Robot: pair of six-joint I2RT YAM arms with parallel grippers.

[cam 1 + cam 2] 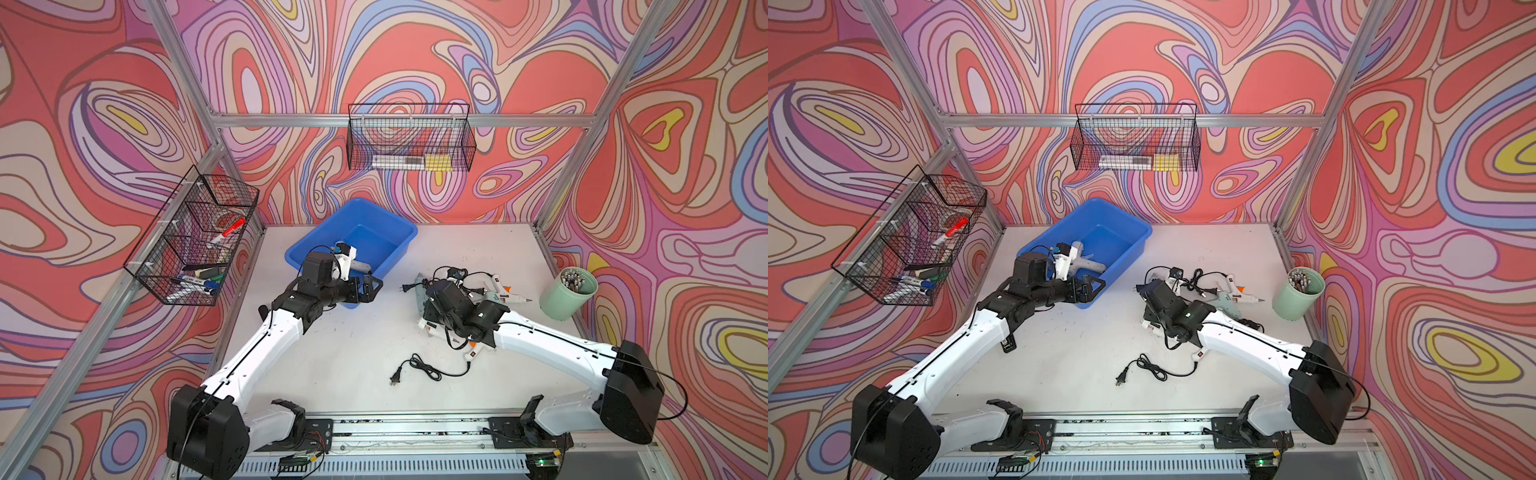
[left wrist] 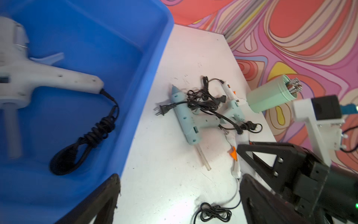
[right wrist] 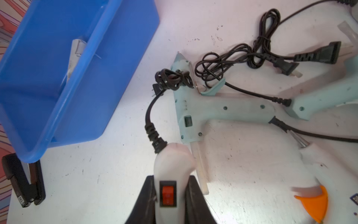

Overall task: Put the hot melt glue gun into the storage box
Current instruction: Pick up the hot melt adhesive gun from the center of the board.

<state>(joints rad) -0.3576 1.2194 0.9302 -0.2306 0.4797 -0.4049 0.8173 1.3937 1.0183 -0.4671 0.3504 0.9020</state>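
Top view: the left gripper [image 1: 372,286] gapes wide and empty at the storage box [image 1: 386,249] rim. Left wrist view: a white glue gun [image 2: 38,81] lies inside the box. Right wrist view: the right gripper [image 3: 171,184] clamps the handle of a second glue gun [image 3: 174,157] between its jaws, outside the box.

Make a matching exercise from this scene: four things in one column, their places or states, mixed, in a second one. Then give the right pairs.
1 left gripper
2 right gripper
3 pale green cup
4 greyish glue gun

A inside the storage box
B shut on the handle of the white glue gun
C open, beside the storage box
D standing near the table's right edge

Pairs: 1-C, 2-B, 3-D, 4-A
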